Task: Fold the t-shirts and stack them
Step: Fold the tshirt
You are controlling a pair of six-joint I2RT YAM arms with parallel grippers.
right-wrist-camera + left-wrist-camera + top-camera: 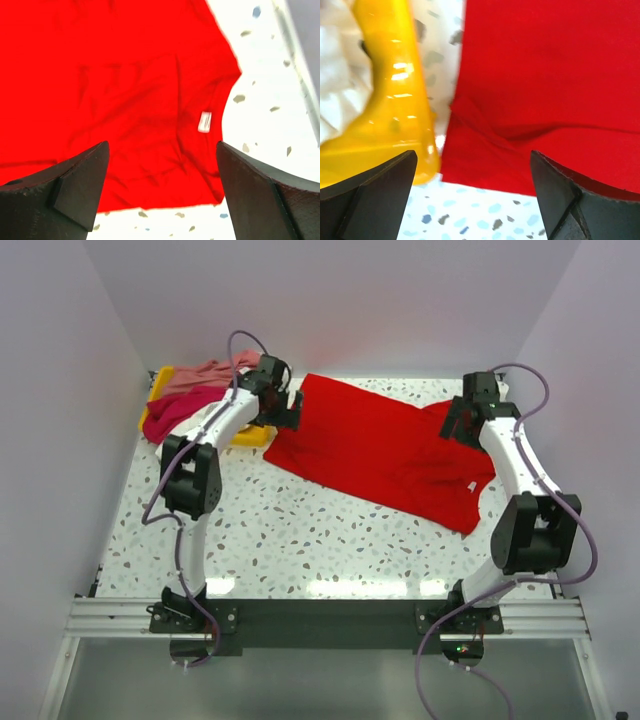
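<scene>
A bright red t-shirt [385,450] lies spread out across the back of the speckled table, slanting from the far left toward the near right. My left gripper [292,410] hovers open over its left edge [520,100], beside the yellow tray. Over the shirt's right end my right gripper [455,425] is open too, with the collar and its white label [204,121] below. Neither pair of jaws holds anything [472,155] [162,145]. A dusty pink shirt [200,375] and a crimson-magenta one [170,415] lie crumpled on the tray. Cream-white cloth [340,75] shows inside the tray.
The shallow yellow tray [250,437] sits at the back left corner, its rim [395,100] close to the red shirt's edge. White walls close in the table at the back and on both sides. Bare speckled tabletop [300,540] lies between the shirt and the arm bases.
</scene>
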